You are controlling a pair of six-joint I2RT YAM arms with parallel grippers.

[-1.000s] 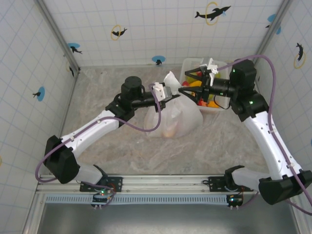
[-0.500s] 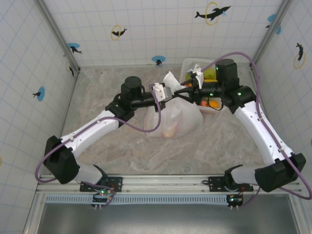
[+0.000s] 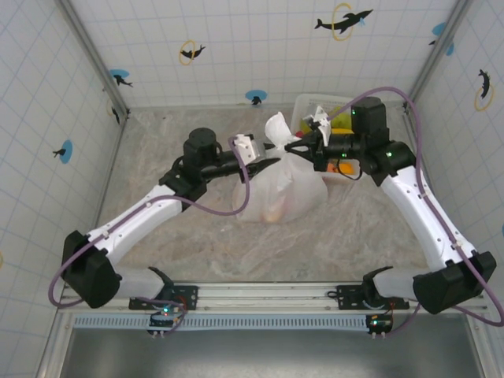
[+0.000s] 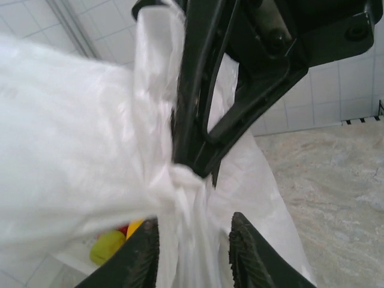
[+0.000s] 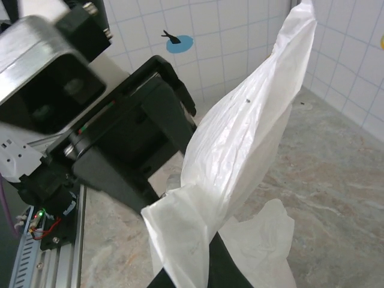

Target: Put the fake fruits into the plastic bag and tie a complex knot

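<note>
Left arm starting to draw back; left gripper point(image 3: 274, 161) fingers point(image 4: 240, 255) now parted, loose around neck of thin translucent white plastic bag point(image 3: 287, 193) (mid-table, fake fruits point(image 3: 276, 211) inside). Right gripper point(image 3: 294, 146) clamped on bag above knot point(image 4: 180, 180): handover, tying continues.

Both my arms reach in over the desk's middle, forearms nearly level, tips almost meeting. My left claw point(image 3: 270, 160) stands partly spread, and my right claw point(image 3: 298, 145) is pinched tight.

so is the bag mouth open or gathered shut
Gathered shut: the plastic bag narrows to a twisted bunch at its neck, with fruit showing through its bulging body.
</note>
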